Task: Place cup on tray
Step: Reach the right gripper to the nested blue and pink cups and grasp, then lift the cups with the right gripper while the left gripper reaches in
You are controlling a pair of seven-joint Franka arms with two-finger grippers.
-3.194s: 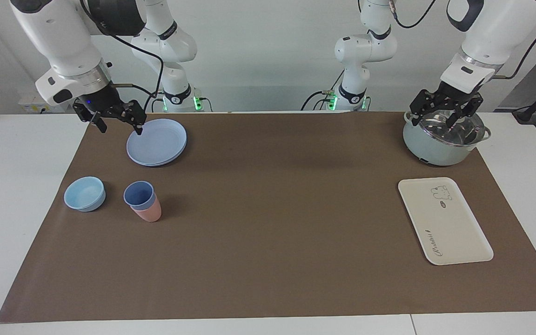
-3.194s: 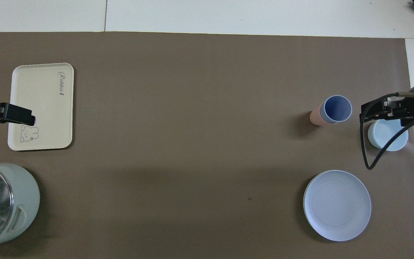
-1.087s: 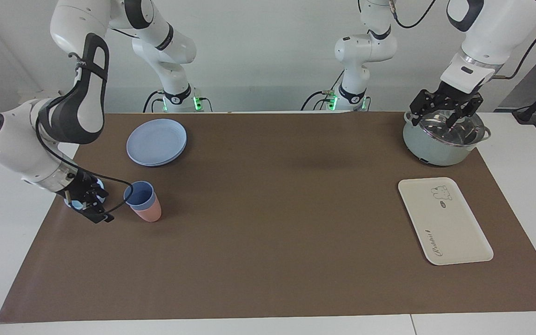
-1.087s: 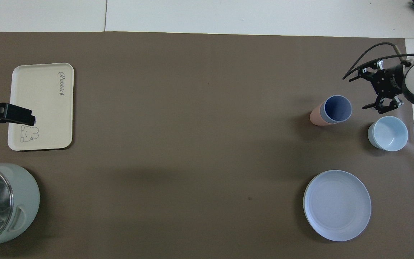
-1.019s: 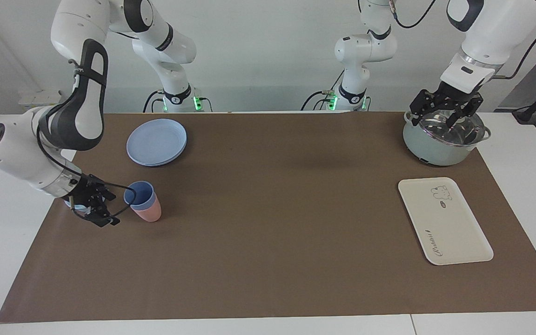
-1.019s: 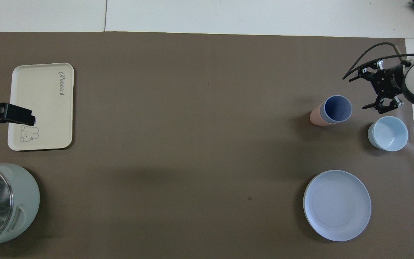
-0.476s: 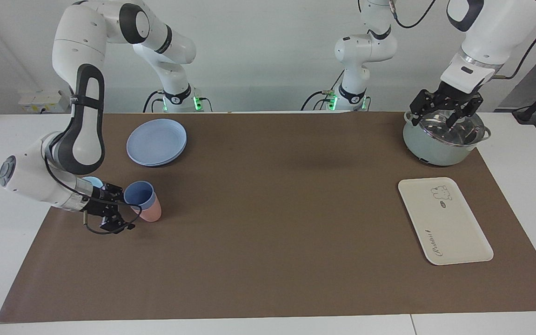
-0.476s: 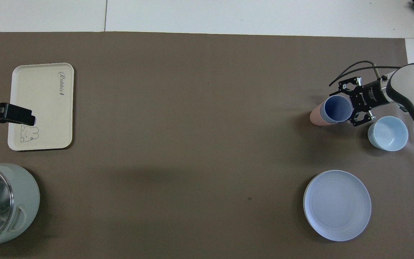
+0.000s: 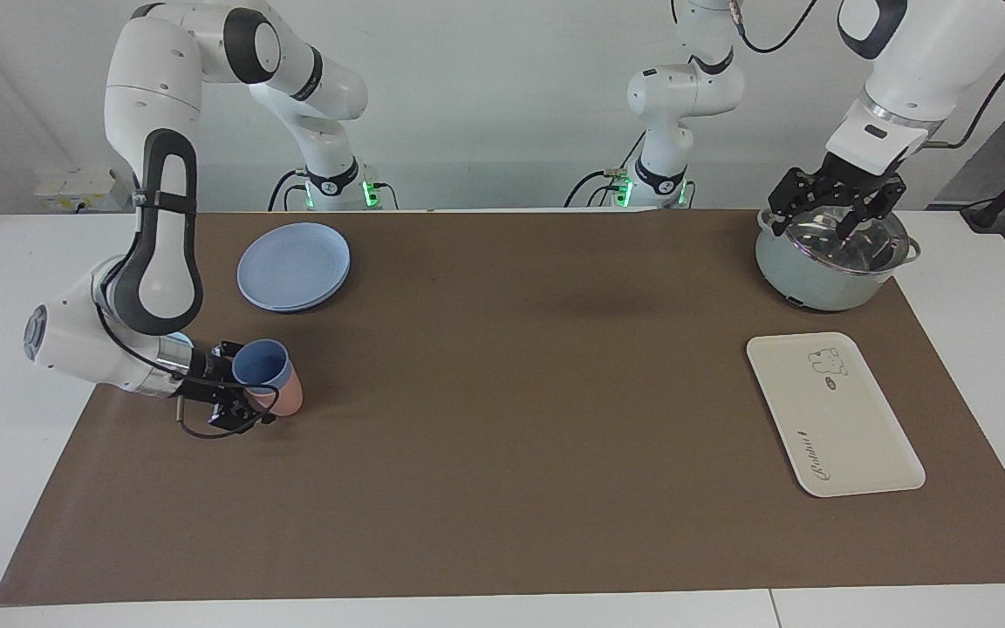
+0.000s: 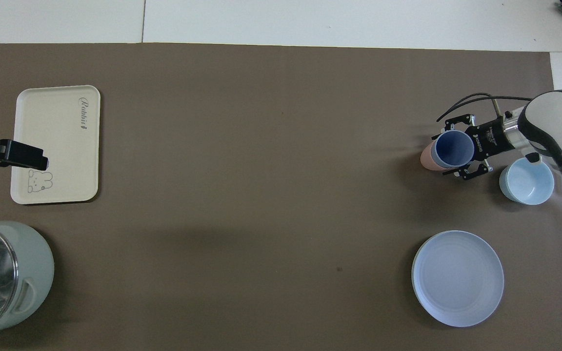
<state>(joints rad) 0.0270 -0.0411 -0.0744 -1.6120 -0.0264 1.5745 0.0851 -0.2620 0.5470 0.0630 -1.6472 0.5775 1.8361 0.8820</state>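
The periwinkle-blue cup (image 9: 260,362) stands nested in a salmon-pink tumbler (image 9: 286,399) near the right arm's end of the table; it also shows in the overhead view (image 10: 453,147). My right gripper (image 9: 243,388) lies low and sideways, open, with one finger on each side of the stacked cups (image 10: 451,150). I cannot tell whether the fingers touch them. The cream tray (image 9: 834,419) lies bare at the left arm's end (image 10: 56,146). My left gripper (image 9: 834,209) waits open above the tray.
A light-blue bowl (image 10: 527,181) sits beside the cups, under the right forearm. A round blue plate (image 9: 293,264) lies nearer to the robots than the cups. A pale green pot with a glass lid (image 9: 834,262) stands nearer to the robots than the tray.
My right arm swung down from high up, past the bowl, and slid its open fingers around the stacked cups. The left arm has not moved.
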